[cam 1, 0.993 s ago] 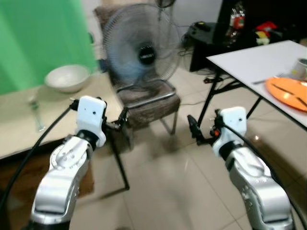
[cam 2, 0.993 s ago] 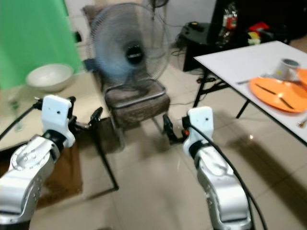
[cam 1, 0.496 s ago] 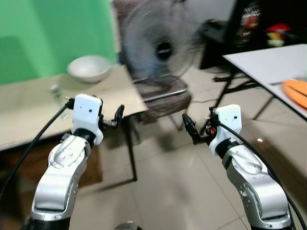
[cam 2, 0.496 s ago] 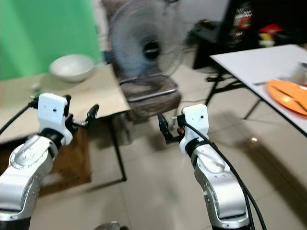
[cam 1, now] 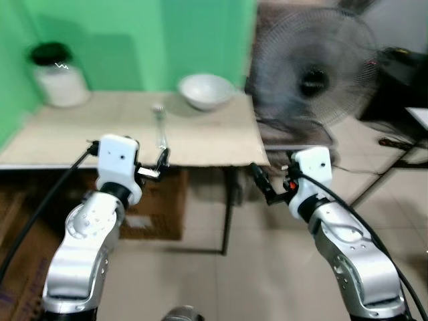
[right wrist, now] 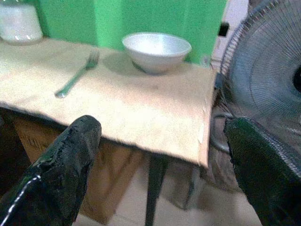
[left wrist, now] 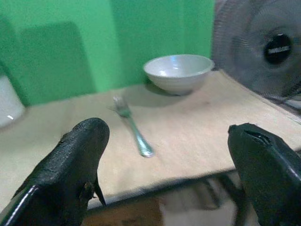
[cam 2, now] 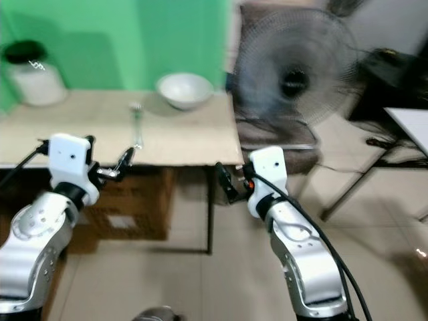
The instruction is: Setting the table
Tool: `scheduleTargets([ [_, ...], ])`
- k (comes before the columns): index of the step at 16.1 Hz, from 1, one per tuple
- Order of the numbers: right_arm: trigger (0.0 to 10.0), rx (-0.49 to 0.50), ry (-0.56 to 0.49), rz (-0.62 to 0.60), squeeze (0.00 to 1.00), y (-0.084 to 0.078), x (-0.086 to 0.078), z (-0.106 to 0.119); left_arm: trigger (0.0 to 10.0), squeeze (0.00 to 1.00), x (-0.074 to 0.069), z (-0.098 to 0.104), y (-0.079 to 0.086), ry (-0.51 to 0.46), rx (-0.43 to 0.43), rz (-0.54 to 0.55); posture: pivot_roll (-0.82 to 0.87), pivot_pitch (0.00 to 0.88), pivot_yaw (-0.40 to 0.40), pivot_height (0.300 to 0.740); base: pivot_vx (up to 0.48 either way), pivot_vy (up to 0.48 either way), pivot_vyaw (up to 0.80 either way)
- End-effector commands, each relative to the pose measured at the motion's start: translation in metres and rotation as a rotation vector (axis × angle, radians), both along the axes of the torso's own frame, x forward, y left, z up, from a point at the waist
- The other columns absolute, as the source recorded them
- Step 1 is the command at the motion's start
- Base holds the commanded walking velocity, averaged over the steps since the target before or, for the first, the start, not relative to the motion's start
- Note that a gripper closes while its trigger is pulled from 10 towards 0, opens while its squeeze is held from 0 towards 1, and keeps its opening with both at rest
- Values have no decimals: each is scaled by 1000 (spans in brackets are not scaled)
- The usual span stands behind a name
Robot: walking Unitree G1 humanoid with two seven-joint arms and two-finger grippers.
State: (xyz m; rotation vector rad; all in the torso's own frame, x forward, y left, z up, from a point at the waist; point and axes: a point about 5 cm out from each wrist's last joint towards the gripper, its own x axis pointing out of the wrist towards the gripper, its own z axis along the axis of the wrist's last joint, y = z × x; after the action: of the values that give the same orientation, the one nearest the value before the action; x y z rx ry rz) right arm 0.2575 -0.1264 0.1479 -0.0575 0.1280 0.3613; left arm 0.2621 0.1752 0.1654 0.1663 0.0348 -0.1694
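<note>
Progress: early, nothing carried | white bowl (cam 1: 206,90) at worktop (cam 1: 80,137) far edge, fork (cam 1: 160,127) just beside | left gripper (left wrist: 164,169), right gripper (right wrist: 160,165): jaws spread, empty, short of near edge.

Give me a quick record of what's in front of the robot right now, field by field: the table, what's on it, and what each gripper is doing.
table: tan-topped table against a green wall
bowl: white bowl near the table's far edge, upright
fork: fork lying flat on the table, apart from the bowl
jar: white jar with a dark lid at the far left corner
fan: standing fan past the table's right end
left gripper: open, holding nothing, short of the table's near edge
right gripper: open, holding nothing, off the table's right corner
</note>
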Motion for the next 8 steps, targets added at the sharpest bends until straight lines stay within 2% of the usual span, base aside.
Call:
scheduleTargets([
  [1, 10000, -7, -9, 8, 1000, 0, 1, 2, 10000, 0, 2, 5, -3, -22, 3, -12, 114, 0, -21, 740, 315, 0, 0],
  [7, 10000, -30, -13, 24, 1000, 1, 2, 2, 10000, 0, 4, 6, -2, -28, 10, -12, 113, 0, -24, 740, 314, 0, 0],
  [8, 10000, -22, -12, 17, 651, 0, 2, 2, 10000, 0, 4, 6, -2, -27, 11, -13, 113, 0, -24, 740, 319, 0, 0],
])
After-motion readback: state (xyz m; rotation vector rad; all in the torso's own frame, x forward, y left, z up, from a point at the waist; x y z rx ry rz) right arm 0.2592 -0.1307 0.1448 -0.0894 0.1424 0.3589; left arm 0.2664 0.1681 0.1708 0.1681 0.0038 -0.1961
